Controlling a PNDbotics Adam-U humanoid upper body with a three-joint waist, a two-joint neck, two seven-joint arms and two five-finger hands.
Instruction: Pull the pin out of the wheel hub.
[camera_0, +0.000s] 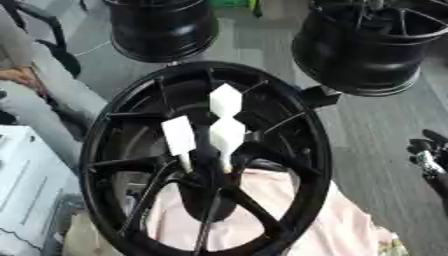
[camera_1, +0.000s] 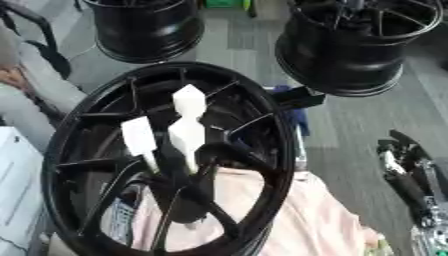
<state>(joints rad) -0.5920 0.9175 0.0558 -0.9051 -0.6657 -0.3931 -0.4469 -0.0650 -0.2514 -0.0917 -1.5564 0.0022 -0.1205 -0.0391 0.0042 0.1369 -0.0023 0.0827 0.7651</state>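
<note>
- Big black wheel hub (camera_0: 206, 165) sits front and centre, its open spoked face tilted up toward the camera, lower part over a pale pink cloth (camera_0: 297, 220).
- Three white pins stand in the middle of the hub: left pin (camera_0: 179, 136), middle pin (camera_0: 227, 138), back pin (camera_0: 225, 100). Blocky tops, thin stems, long axes roughly upright and pointing up out of the hub centre.
- Right hand (camera_1: 404, 172) shows at the right edge, well apart from the hub, touching nothing; can't tell whether its fingers are spread or curled.
- Two more black wheels behind: far-left wheel (camera_0: 162, 27) and far-right wheel (camera_0: 372, 45). So three wheels total.
</note>
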